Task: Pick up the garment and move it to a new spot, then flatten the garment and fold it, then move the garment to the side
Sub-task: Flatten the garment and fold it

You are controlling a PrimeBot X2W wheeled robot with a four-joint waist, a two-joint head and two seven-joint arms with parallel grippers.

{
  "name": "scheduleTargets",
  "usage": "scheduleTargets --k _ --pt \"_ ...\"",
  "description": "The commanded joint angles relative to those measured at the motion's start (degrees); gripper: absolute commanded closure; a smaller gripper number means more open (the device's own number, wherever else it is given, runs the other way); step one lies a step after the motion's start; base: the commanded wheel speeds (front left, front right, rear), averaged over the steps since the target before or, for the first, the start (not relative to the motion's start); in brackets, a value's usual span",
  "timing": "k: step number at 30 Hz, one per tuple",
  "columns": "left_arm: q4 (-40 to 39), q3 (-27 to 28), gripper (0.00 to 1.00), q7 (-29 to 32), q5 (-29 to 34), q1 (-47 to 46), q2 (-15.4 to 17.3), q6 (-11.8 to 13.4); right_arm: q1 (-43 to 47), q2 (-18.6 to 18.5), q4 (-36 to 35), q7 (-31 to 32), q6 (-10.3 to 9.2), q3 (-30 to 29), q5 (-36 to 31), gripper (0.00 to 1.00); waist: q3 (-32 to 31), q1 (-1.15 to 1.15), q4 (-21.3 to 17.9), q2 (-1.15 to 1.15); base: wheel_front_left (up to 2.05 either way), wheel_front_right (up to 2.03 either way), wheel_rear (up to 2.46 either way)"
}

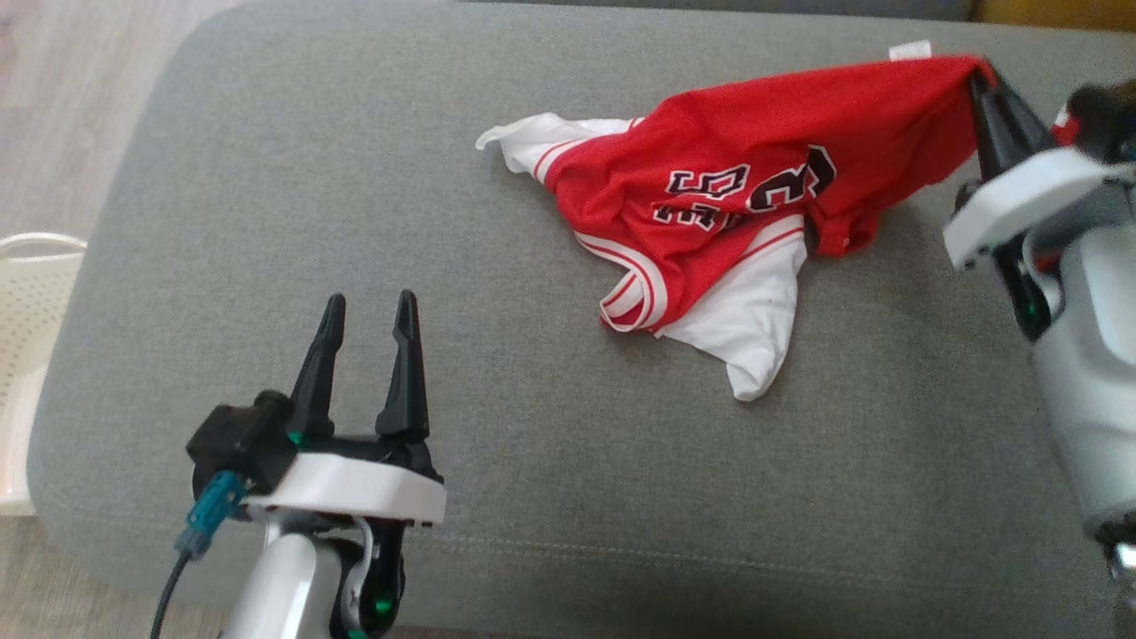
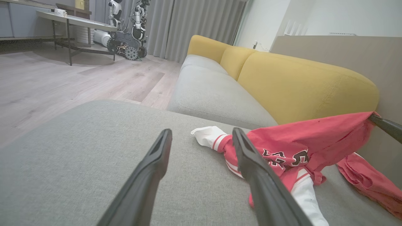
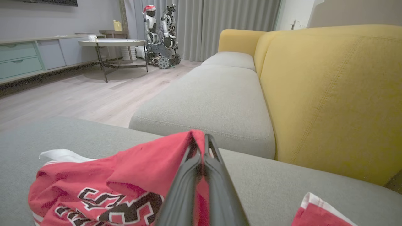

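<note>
Over cushion (image 1: 532,461), right gripper (image 1: 980,78) pinches garment (image 1: 754,151), perhaps hem.

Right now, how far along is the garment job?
Done: right tool shut on an edge of the crumpled red-and-white jersey, holding it raised. In hand: the move across the grey fabric sofa cushion. Left: flattening, folding, setting aside; the open left tool hangs apart.

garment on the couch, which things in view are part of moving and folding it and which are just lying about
Job: red and white jersey; right hand, shut on the jersey's edge; left hand, open; grey cushion under it.
Lying about: white basket; yellow backrest; round table; wheeled robot by the curtains.
</note>
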Motion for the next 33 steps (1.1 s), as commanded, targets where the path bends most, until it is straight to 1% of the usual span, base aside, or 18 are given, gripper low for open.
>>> scheduleTargets --k 1,5,9,13,15,16,17,18,20,22,24,27,33 --pt "-1.92 1.38 0.0 -0.69 0.09 -2.8 0.25 -0.31 -4.37 0.11 -1.94 -0.13 0.36 1.06 -0.39 1.0 0.96 0.0 -0.5 0.0 0.0 0.0 0.0" --pt "-1.48 0.49 0.0 -0.69 0.26 -3.68 0.25 -0.86 -9.08 -0.53 -0.38 0.58 0.36 0.68 -0.64 1.0 1.96 0.0 0.43 0.0 0.0 0.0 0.0" --pt "-1.39 -0.73 0.0 -0.69 -0.12 -5.14 0.25 -1.23 -17.77 -2.79 2.68 0.91 0.36 -0.57 -2.09 1.0 3.93 0.0 3.55 0.0 0.0 0.0 0.0" --pt "-1.57 -2.29 0.0 -0.69 -0.92 -6.18 0.25 -1.18 -26.05 -5.61 6.37 0.62 0.36 -3.29 -5.91 1.0 6.29 0.0 7.5 0.0 0.0 0.0 0.0" --pt "-1.66 -2.71 0.0 -0.69 -1.4 -6.34 0.25 -0.92 -28.9 -7.09 8.42 0.81 0.36 -4.51 -9.48 1.0 7.31 0.0 9.06 0.0 0.0 0.0 0.0" --pt "-1.7 -2.85 0.0 -0.69 -1.62 -6.35 0.25 -0.78 -29.91 -7.9 9.55 1.55 0.36 -4.92 -11.77 0.04 7.82 0.0 9.72 0.0 0.0 0.0 0.0" --pt "-1.72 -2.92 0.0 -0.69 -1.81 -6.34 0.25 -0.66 -30.66 -8.47 10.89 2.86 0.36 -5.98 -13.63 0.0 8.23 0.0 10.21 0.0 0.0 0.0 0.0" --pt "-1.72 -2.94 0.0 -0.69 -1.99 -6.31 0.25 -0.55 -31.09 -8.23 12.0 3.97 0.36 -6.93 -14.9 0.0 8.57 0.0 10.56 0.0 0.0 0.0 0.0" --pt "-1.74 -2.96 0.0 -0.69 -2.19 -6.27 0.25 -0.41 -31.63 -7.38 12.83 3.91 0.36 -9.11 -16.53 0.0 9.03 0.0 10.8 0.0 0.0 0.0 0.0" --pt "-1.74 -2.81 0.0 -0.69 -2.2 -6.32 0.25 -0.24 -31.26 -6.04 13.57 3.41 0.36 -11.06 -17.76 0.0 9.2 0.0 10.5 0.0 0.0 0.0 0.0" --pt "-1.58 -2.65 0.0 -0.69 -2.13 -6.48 0.25 -0.17 -30.03 -4.48 14.42 2.62 0.36 -11.8 -19.04 0.0 8.87 0.0 9.74 0.0 0.0 0.0 0.0" --pt "-1.52 -2.09 0.0 -0.69 -1.82 -6.73 0.25 -0.15 -27.71 -1.97 15.46 0.34 0.36 -13.03 -19.34 0.0 7.47 0.0 7.87 0.0 0.0 0.0 0.0" --pt "-1.24 -0.64 0.0 -0.69 -0.57 -6.23 0.25 -0.5 -22.74 3.55 15.3 -4.89 0.36 -14.28 -16.69 0.0 3.85 0.0 2.32 0.0 0.0 0.0 0.0"
